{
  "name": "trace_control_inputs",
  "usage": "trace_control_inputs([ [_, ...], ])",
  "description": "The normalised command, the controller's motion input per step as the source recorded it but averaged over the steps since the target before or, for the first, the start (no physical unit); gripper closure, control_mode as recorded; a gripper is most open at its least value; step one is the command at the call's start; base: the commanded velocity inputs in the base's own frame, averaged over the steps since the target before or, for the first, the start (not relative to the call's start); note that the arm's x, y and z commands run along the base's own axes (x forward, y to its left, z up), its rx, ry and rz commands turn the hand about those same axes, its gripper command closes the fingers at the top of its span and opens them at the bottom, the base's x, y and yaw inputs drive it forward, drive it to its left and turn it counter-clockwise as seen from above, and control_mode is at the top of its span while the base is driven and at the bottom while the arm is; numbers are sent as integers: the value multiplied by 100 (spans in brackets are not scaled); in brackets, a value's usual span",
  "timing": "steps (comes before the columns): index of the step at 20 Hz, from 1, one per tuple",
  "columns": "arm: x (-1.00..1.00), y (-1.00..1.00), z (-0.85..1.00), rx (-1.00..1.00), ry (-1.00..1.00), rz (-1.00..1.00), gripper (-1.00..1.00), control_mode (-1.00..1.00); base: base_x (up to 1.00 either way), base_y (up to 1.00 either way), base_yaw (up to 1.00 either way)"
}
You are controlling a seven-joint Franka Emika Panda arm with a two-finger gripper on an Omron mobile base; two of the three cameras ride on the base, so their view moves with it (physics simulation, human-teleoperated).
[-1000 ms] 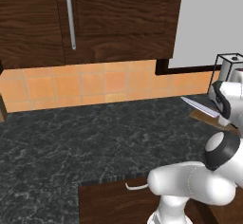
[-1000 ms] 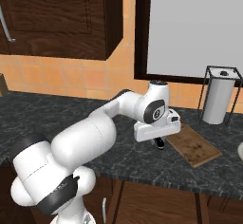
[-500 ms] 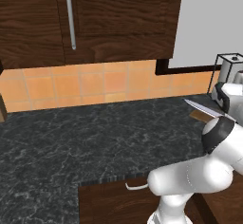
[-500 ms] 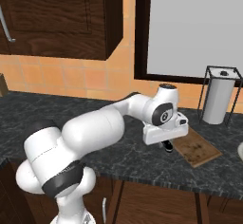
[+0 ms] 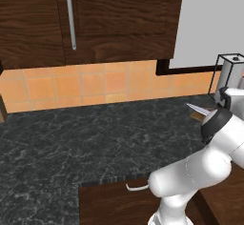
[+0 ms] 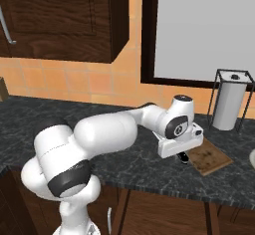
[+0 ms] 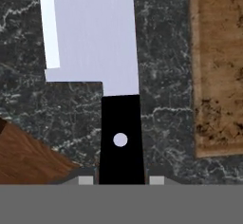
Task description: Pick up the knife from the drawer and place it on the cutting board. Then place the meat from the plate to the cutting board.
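Black-handled knife point(image 7: 120, 123) pinched in the hand point(image 7: 118, 180), blade outward over dark counter point(image 7: 161, 76), cutting board point(image 7: 216, 66) just beside.

No text, label or number seems readable anywhere, as far as these views show.

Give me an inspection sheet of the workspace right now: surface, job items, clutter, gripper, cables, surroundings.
Surface: dark marbled counter.
Job's things: knife held by its black handle, blade over the bare counter beside the cutting board, not yet on it. Meat: nothing seen. Plate: only its pale edge, at the right of the right base view.
Clutter: paper towel roll in a wire stand behind the board.
Grippers: gripper shut on the knife handle.
Cables: nothing seen.
Surroundings: orange tile backsplash, dark wood cabinet above.
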Motion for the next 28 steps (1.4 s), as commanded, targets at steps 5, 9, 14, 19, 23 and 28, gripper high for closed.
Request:
trace_control_inputs([
  [5,18,-20,-8,0,-7,8,100,-100,0,0,0],
  [9,18,-20,-20,0,-1,4,100,-100,0,0,0],
  [14,26,-15,-12,0,0,0,100,-100,0,0,0],
  [19,35,-10,-5,0,0,0,100,-100,0,0,0],
  [23,19,-19,-14,0,0,-2,100,-100,0,0,0],
  [28,12,-27,-18,0,0,-4,100,-100,0,0,0],
])
